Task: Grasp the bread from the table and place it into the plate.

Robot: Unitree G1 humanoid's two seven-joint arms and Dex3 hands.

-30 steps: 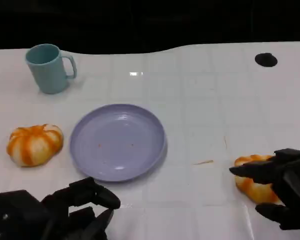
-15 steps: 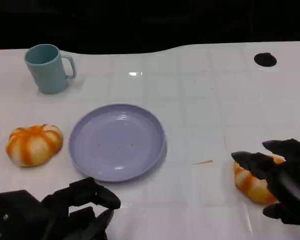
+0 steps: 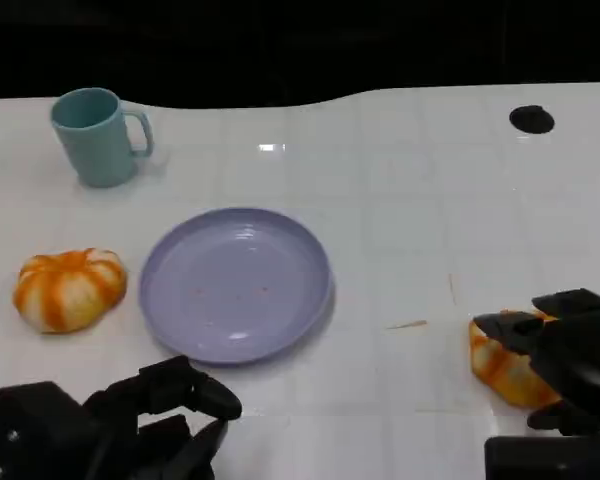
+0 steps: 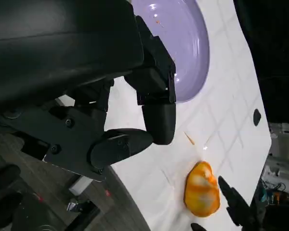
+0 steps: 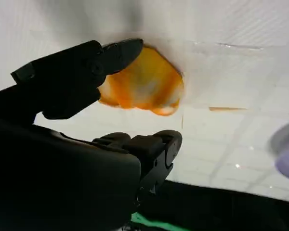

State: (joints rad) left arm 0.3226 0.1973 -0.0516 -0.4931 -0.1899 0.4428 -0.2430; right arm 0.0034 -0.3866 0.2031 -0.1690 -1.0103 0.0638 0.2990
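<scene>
At four o'clock on the counter, the right hand brackets the bread — fingers spread around it, not yet closed, poised to grasp. The plate waits at centre, well apart. A second bun lies at nine o'clock, a cup at eleven. The left hand rests curled, holding nothing (no writing is legible).

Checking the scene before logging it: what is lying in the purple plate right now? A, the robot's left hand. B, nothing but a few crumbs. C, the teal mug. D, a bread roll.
B: the purple plate holds only tiny specks, while both bread rolls lie on the table beside it.
</scene>
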